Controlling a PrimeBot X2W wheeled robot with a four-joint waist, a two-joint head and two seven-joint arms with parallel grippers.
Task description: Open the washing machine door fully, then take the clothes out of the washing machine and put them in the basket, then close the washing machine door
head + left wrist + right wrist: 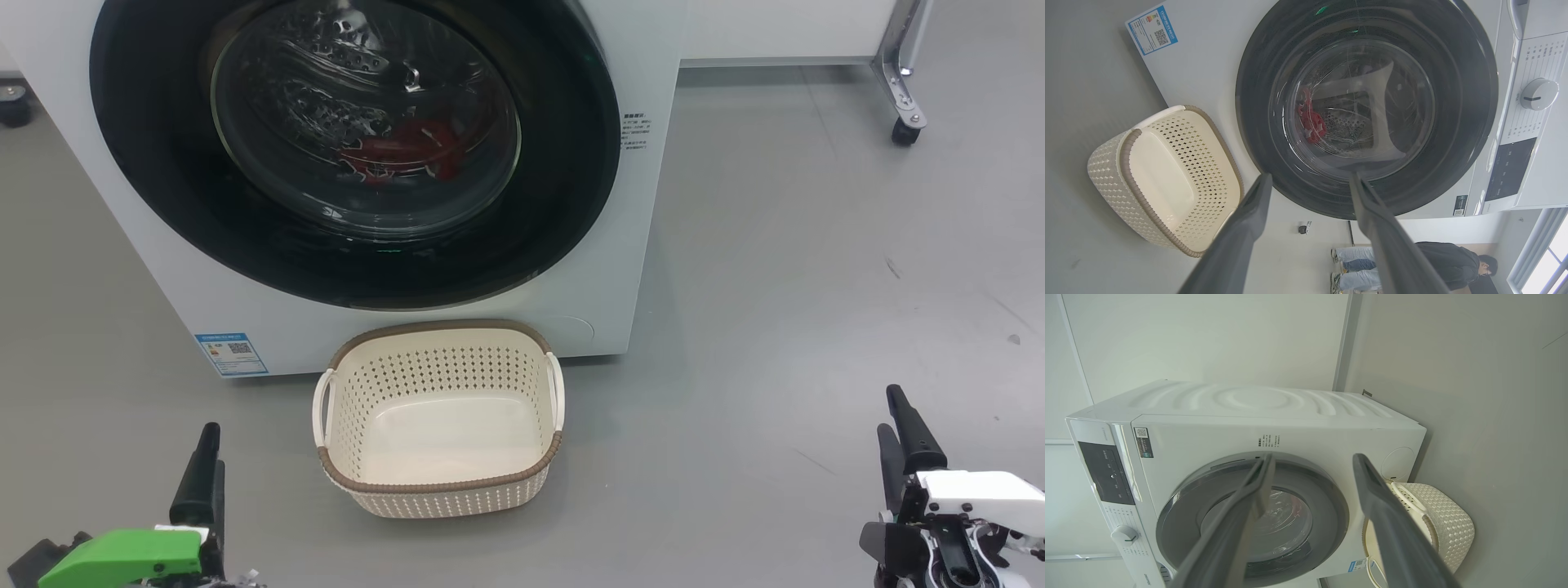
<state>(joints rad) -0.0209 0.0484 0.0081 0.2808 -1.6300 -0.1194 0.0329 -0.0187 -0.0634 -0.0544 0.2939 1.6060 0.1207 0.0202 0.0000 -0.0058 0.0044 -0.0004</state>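
The washing machine (645,245) stands ahead with the washing machine door (147,163) shut against its front. Red clothes (408,151) lie inside the drum, seen through the door glass. The cream basket (441,486) sits empty on the floor just before the machine. My left gripper (208,457) is low on the left, open and holding nothing; in the left wrist view its fingers (1310,177) frame the door (1453,122) and clothes (1310,120). On the lower right my right gripper (891,416) is open too, with its fingers (1314,457) apart before the door (1331,514) and basket (1449,526).
A metal frame leg on a caster (902,122) stands at the back right, and a dark wheel (12,106) at the far left. Grey floor (775,327) spreads to the right of the machine. A person (1437,261) stands beyond the machine in the left wrist view.
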